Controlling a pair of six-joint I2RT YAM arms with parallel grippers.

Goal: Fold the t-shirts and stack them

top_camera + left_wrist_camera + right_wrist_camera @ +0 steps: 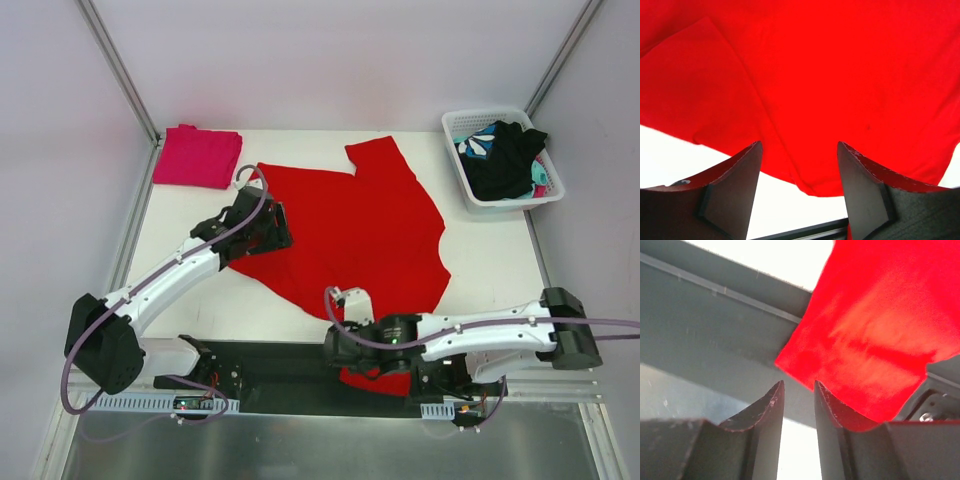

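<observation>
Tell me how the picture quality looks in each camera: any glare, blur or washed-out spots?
Top view: even light, sharp, only soft shadows, but the red shirt hardly shows its folds. Left wrist view: the shirt is oversaturated, nearly flat red, and the table is blown out to white. Right wrist view: the shirt looks soft-focused, with pale glare patches.

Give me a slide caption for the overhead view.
Red t-shirt spread on the table, left hand at its left edge, right hand by its near edge; pink t-shirt folded back left.

Rumpled red t-shirt (pixel 360 225), folded pink t-shirt (pixel 197 156)
</observation>
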